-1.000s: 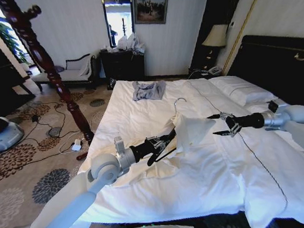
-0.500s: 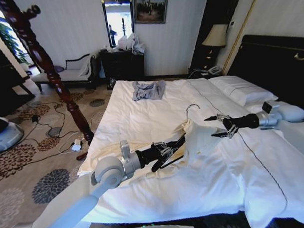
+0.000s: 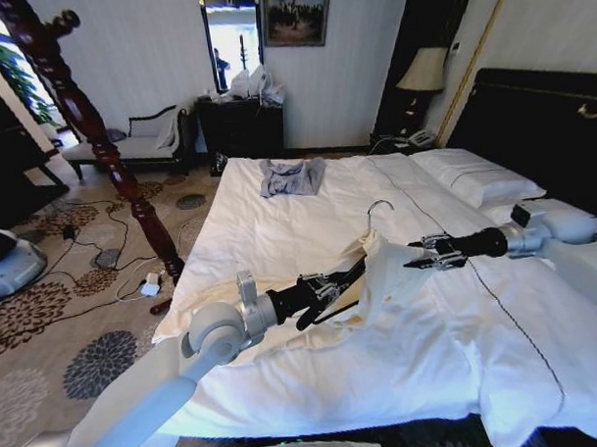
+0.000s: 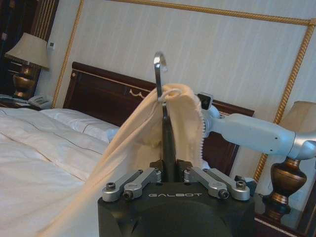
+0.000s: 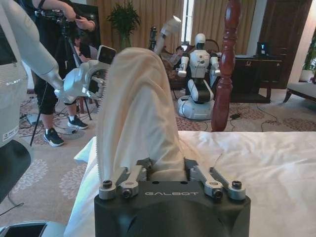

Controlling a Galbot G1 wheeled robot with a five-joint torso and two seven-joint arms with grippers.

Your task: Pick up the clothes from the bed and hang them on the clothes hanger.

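We note the left gripper (image 3: pixel 332 286) clenched on the black clothes hanger (image 3: pixel 351 274), holding it above the middle of the bed (image 3: pixel 279 234); from the left wrist the hanger's stem (image 4: pixel 168 143) runs straight up from between the closed fingers to its silver hook (image 4: pixel 158 66). We see the clothes (image 3: pixel 374 280), a cream wrinkled garment, draped over the hanger with its collar gathered just below the hook and the rest trailing down onto the white sheet. The right gripper (image 3: pixel 429 253) reaches in from the headboard side and meets the raised fabric; from the right wrist we see its fingers (image 5: pixel 129 178) closing around a bunched fold of the clothes (image 5: pixel 140 108), which rises directly from between them. The hook (image 3: pixel 378 209) stands clear above the fabric, between the two grippers. Farther out, a small grey-blue garment (image 3: pixel 291 176) lies near the far edge of the bed, well apart from the arms, and white pillows (image 3: pixel 473 178) sit against the black headboard (image 3: pixel 540 117).
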